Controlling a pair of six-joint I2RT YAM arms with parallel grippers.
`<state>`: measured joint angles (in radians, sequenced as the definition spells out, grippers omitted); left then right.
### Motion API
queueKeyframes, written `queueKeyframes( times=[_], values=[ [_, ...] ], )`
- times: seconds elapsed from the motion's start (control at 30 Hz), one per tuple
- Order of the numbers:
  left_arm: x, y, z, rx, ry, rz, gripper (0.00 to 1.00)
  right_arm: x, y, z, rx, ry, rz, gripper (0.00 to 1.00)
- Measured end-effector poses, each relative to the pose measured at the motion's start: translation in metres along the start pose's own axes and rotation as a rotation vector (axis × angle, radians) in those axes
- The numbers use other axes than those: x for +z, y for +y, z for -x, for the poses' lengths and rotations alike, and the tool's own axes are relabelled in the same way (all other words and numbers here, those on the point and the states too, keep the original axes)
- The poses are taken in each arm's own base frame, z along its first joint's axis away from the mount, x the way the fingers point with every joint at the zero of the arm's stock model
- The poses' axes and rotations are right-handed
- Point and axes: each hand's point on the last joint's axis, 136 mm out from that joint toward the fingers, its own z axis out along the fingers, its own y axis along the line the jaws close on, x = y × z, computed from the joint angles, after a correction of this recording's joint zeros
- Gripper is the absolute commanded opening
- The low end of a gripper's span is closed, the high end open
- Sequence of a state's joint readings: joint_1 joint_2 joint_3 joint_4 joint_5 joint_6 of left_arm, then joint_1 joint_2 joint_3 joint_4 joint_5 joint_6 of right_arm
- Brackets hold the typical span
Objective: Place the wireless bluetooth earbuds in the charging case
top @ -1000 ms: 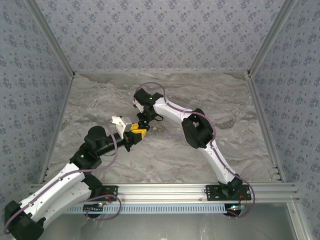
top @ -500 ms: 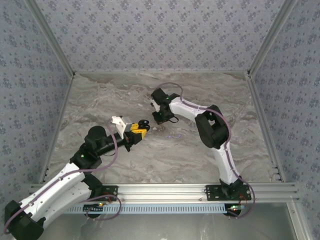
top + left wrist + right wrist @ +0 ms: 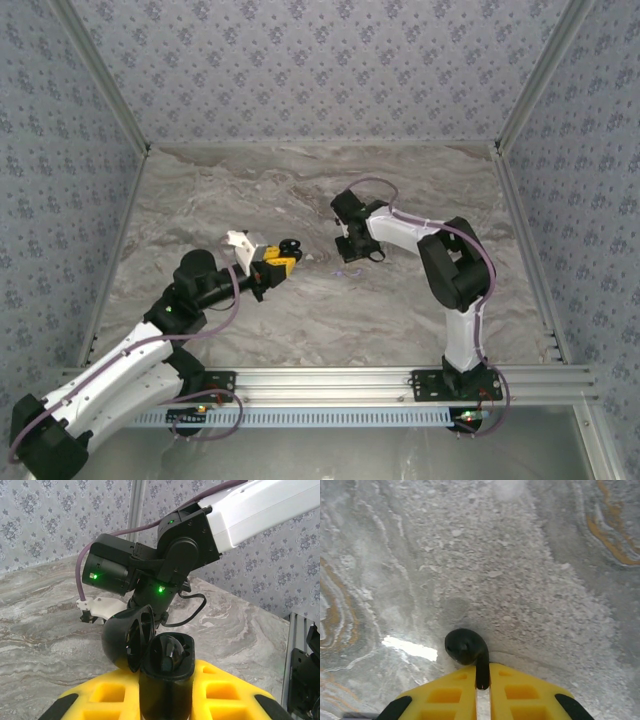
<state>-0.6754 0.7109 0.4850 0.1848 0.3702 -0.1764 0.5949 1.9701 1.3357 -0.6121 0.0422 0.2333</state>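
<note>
My left gripper (image 3: 277,263) is shut on the black charging case (image 3: 167,685) and holds it upright above the table. The case lid (image 3: 125,637) is swung open to the left. One black earbud (image 3: 171,655) sits in the case's well. My right gripper (image 3: 350,250) hovers right of the case, apart from it, pointing down at the table. It is shut on the stem of a second black earbud (image 3: 465,646), whose bulb sticks out past the yellow fingertips (image 3: 520,687) just over the marble surface. In the left wrist view the right arm's wrist (image 3: 185,550) is behind the case.
The marble tabletop (image 3: 240,190) is walled by patterned panels at the back and sides. An aluminium rail (image 3: 330,382) carrying both arm bases runs along the near edge. A faint lilac mark (image 3: 350,272) lies on the table just in front of the right gripper.
My right arm has swung to the right, away from the case, carrying the earbud. The left arm and the open case have stayed where they were.
</note>
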Motion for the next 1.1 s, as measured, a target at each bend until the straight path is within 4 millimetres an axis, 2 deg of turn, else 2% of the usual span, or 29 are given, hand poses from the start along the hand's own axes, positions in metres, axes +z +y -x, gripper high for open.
queueKeyframes(
  times=[0.1, 0.2, 0.33, 0.43, 0.6, 0.73, 1.1],
  values=[
    [0.001, 0.001, -0.001, -0.001, 0.004, 0.001, 0.2, 0.0, -0.001, 0.0, 0.009, -0.001, -0.004, 0.18],
    [0.002, 0.001, -0.003, -0.004, 0.01, 0.002, 0.2, 0.0, -0.001, 0.0, 0.016, -0.001, -0.003, 0.31],
    [0.003, 0.002, -0.003, -0.004, 0.01, 0.002, 0.2, -0.002, 0.0, 0.002, 0.031, -0.002, -0.004, 0.43],
    [0.003, 0.002, -0.003, -0.004, 0.01, 0.002, 0.2, -0.009, 0.001, 0.011, 0.047, -0.018, 0.002, 0.47],
    [0.003, 0.002, -0.003, -0.004, 0.01, 0.002, 0.2, -0.024, 0.007, 0.034, 0.067, -0.062, 0.02, 0.48],
    [0.003, 0.002, -0.003, -0.004, 0.01, 0.002, 0.2, -0.023, 0.008, 0.045, 0.071, -0.059, 0.012, 0.47],
    [0.003, 0.002, -0.003, -0.004, 0.01, 0.002, 0.2, -0.005, 0.006, 0.031, 0.041, 0.05, -0.042, 0.42]
  ],
)
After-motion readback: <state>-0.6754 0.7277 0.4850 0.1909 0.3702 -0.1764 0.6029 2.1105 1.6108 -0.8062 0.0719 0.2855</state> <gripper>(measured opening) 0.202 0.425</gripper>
